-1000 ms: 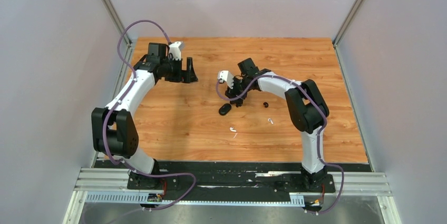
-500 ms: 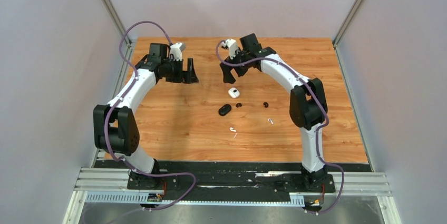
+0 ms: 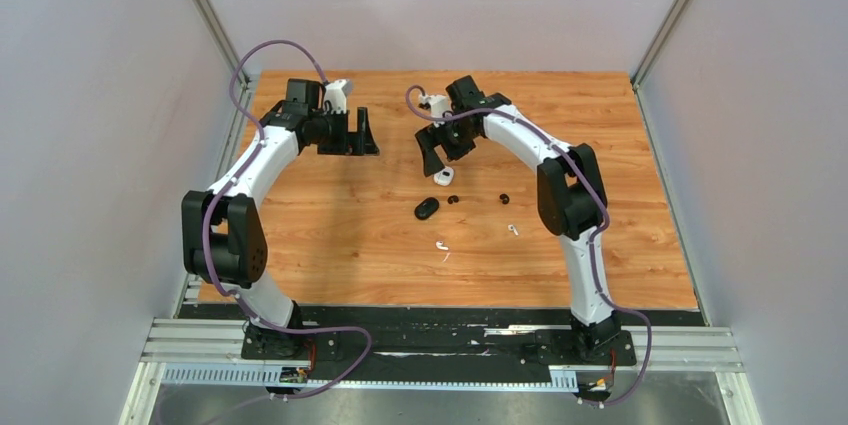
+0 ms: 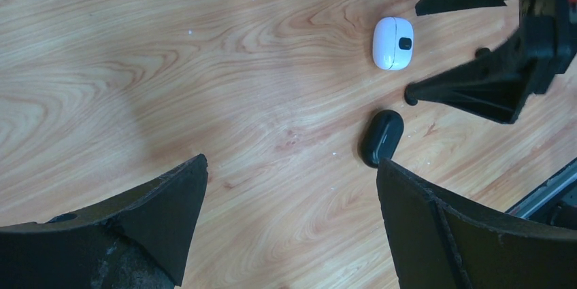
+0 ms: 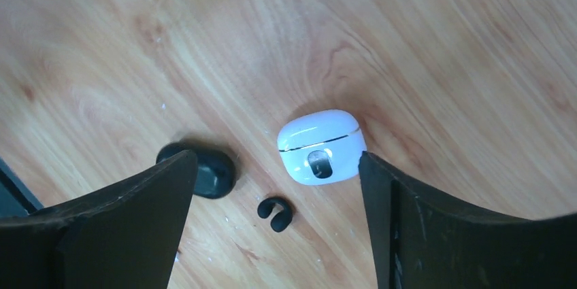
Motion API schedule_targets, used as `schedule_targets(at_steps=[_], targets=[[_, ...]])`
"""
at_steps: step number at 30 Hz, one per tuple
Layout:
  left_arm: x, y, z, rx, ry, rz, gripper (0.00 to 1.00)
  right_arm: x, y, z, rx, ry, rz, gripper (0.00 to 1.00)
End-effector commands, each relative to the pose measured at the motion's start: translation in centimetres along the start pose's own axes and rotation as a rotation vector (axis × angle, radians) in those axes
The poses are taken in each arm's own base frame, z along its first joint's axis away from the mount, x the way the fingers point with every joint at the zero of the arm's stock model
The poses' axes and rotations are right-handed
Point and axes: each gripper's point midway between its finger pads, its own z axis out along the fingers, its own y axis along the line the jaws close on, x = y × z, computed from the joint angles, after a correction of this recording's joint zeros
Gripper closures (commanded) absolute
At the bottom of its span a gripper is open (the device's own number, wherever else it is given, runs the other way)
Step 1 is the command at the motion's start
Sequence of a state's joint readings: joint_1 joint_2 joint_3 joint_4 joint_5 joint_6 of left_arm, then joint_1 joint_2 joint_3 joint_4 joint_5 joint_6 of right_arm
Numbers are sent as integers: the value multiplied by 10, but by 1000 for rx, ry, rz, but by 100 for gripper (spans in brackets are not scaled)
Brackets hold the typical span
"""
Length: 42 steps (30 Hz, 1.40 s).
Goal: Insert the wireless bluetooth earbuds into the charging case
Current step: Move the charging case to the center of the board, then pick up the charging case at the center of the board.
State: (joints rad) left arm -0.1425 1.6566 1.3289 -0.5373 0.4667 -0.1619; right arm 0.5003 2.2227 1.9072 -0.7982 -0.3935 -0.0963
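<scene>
Right tool [image 3: 442, 155] nearer glossy rounded white case [image 5: 320, 147]

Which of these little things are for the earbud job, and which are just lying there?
For the job: white case, black case, black earbud beside it, second black earbud, left white earbud, right white earbud.
Just lying about: tiny white fleck.

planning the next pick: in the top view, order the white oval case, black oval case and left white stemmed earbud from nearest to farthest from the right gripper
1. white oval case, just beneath the right gripper
2. black oval case, farther toward the bases
3. left white stemmed earbud, nearest the bases
</scene>
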Motion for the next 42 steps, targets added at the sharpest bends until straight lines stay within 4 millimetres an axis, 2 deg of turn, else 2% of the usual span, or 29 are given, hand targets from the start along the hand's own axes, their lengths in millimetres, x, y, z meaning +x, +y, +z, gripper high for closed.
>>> schedule_targets(at_steps=[1, 3, 6, 10, 11, 15, 20, 25, 29, 33, 36, 42], targets=[[-8, -11, -9, 27, -22, 20, 0, -30, 17, -28, -216, -141, -442, 9], [-4, -10, -11, 23, -16, 39, 0, -31, 10, -43, -254, -198, -625, 7], [1, -11, -16, 29, -11, 72, 0, -22, -6, -49, -278, -259, -932, 8], [4, -16, -24, 47, -5, 116, 0, 7, -35, -23, -268, -187, -1213, 8], [3, -18, -27, 48, -9, 126, 0, 6, -40, -18, -268, -177, -1267, 8], [4, -17, -34, 31, -13, 167, 0, 0, -44, -4, -306, -164, -1309, 8], [9, -16, -37, 22, -9, 168, 0, 1, -36, 17, -348, -158, -1340, 7], [12, -15, -35, 21, -1, 150, 0, 25, -25, 34, -419, -98, -1365, 10], [13, -15, -30, 31, -1, 127, 0, 40, -20, 36, -460, -58, -1351, 16], [12, -16, -26, 46, -1, 111, 0, 47, -18, 36, -470, -21, -1311, 27], [10, -16, -24, 48, -2, 106, 0, 50, -22, 37, -464, 13, -1257, 30], [8, -17, -21, 55, -6, 101, 0, 70, -34, 35, -460, 141, -1175, 35]])
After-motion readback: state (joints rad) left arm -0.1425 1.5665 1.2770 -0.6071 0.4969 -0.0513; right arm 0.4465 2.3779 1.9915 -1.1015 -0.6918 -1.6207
